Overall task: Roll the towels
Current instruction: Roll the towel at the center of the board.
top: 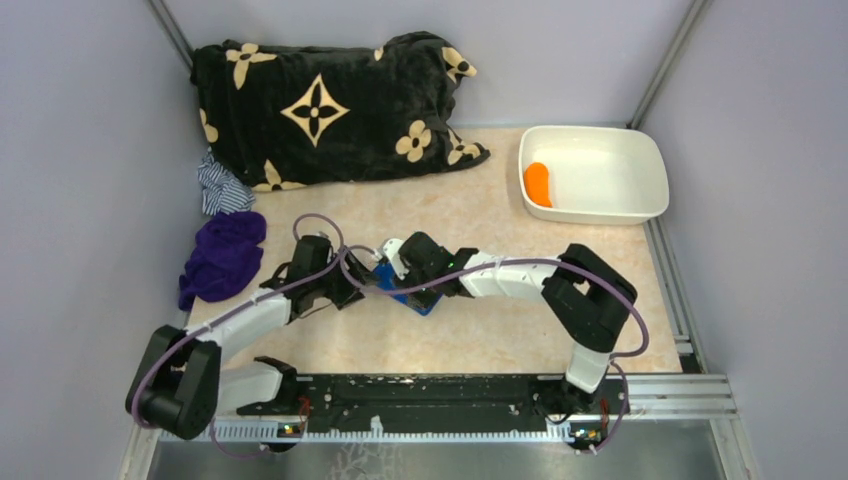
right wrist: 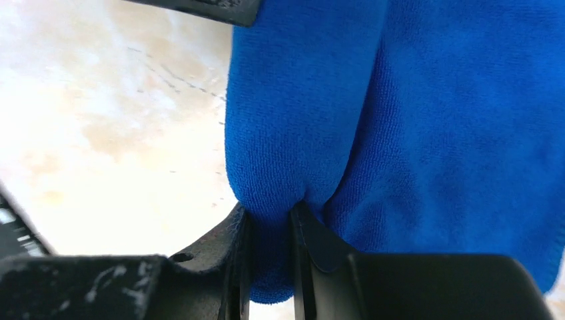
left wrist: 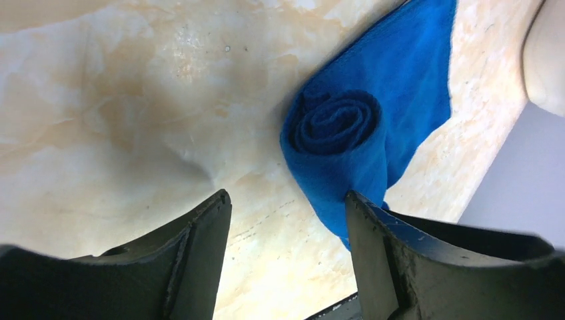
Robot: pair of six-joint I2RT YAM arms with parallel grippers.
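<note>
In the white tub (top: 610, 180), at its left end, the orange towel (top: 538, 184) is seen lying as a tight roll, so that one is judged done. The blue towel (top: 427, 302) is found on the table, well to the left of the tub and nearer the arm bases, between the two grippers. It is judged roughly half rolled. In the left wrist view a clear spiral is shown at one end of the roll, with a flat tail of cloth not yet taken up. The left gripper (left wrist: 286, 195) is spread wide with nothing held, and one finger (left wrist: 373, 233) sits just at the towel's edge. The right gripper (right wrist: 268, 212) is pinched on a fold of the blue towel, with cloth bulging out above the fingertips. What is left, by estimate: the tail wound in, the roll tightened, and probably a transfer into the tub beside the orange one. A purple cloth (top: 222, 255) and a striped cloth (top: 220, 187) are seen unrolled, far left of the tub. Whether they count toward the task cannot be told.
</note>
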